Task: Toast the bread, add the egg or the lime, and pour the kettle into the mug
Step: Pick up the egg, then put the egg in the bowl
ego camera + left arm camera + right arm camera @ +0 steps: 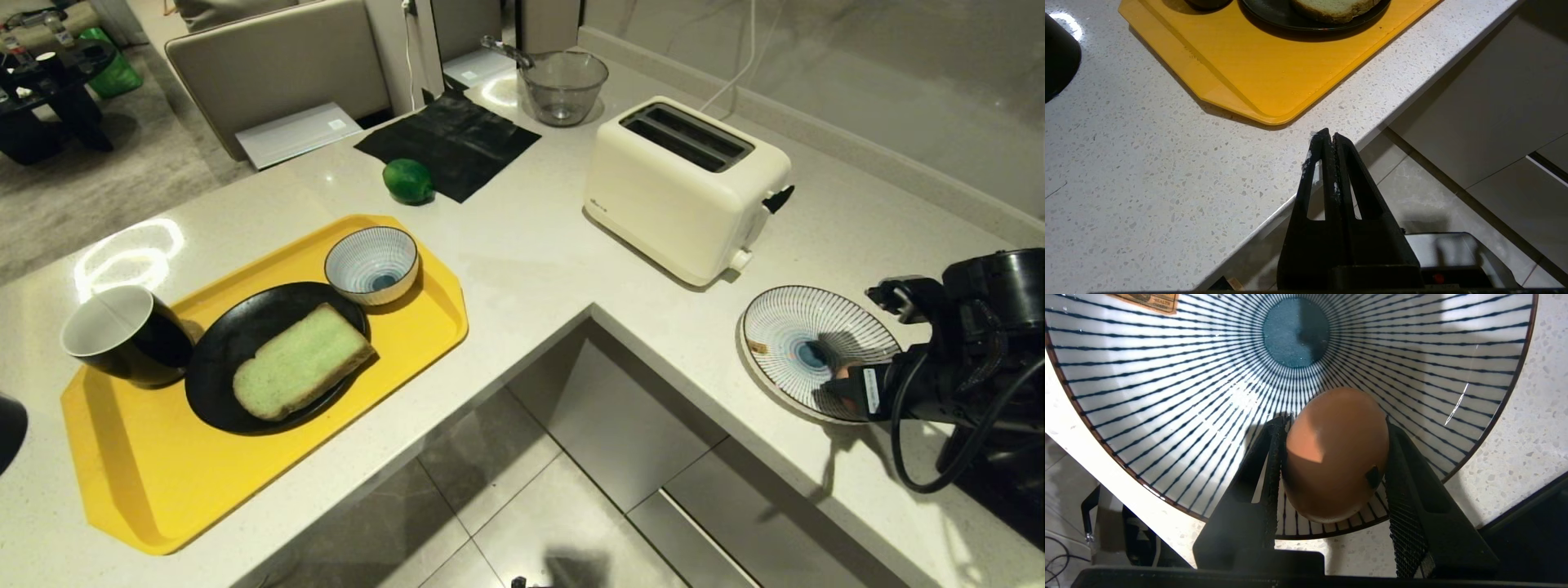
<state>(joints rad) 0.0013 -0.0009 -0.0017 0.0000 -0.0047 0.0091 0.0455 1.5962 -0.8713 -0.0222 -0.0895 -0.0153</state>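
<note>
My right gripper (1336,424) is shut on the brown egg (1335,453), one finger against each side, just over the near rim of a blue-striped plate (1167,375). In the head view the right gripper (845,388) sits at that plate (784,327) on the right counter. The bread (302,359) lies on a black plate (220,400) on the yellow tray (163,490), with the black mug (122,335) beside it. The lime (407,180) rests on the counter beyond the tray. My left gripper (1329,134) is shut and empty at the counter's front edge. A black rounded shape (1059,57) may be the kettle.
A cream toaster (686,188) stands behind the striped plate, slots up. A striped bowl (371,263) sits on the tray. A glass bowl (563,86) and black cloth (449,139) lie at the back. The counter forms an inner corner, with floor below.
</note>
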